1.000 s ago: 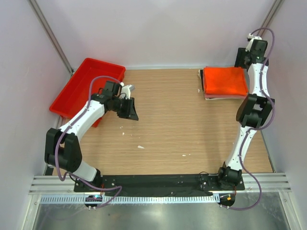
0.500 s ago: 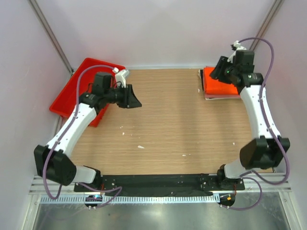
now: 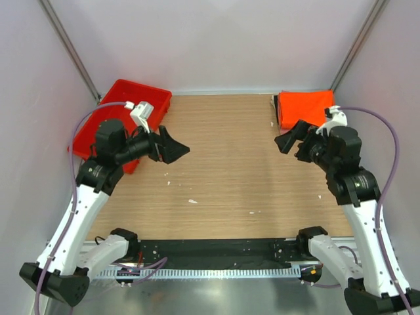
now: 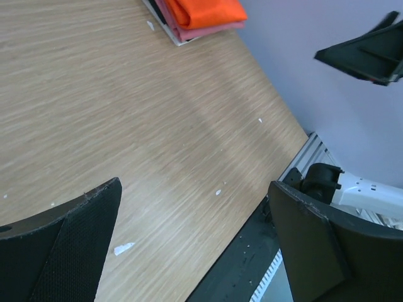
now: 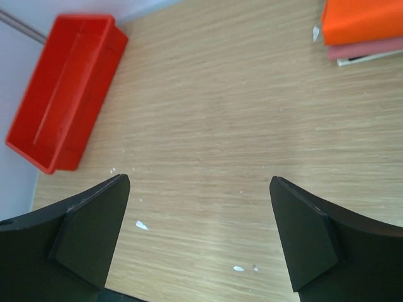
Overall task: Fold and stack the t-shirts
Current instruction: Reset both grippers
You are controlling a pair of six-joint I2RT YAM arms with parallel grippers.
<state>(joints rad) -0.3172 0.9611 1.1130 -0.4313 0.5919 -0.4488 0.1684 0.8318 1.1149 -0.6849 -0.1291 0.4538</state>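
Beyond the spread fingers [image 5: 88, 233] lies the orange t-shirt [image 5: 362, 19] — atop the pink t-shirt [image 5: 365, 49].

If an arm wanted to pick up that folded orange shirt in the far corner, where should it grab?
Probably the edge facing the open table, the right tool coming in low from that side. The orange shirt lies flat on the pink shirt, with walls close behind and beside it, so only its table-side edges look free to pinch.

The pale wood-grain counter [image 3: 230, 164] looks matt and smooth, the folded bright orange cloth t-shirt [image 3: 304, 105] soft, the rectangular red plastic tray [image 3: 128, 98] slightly glossy.
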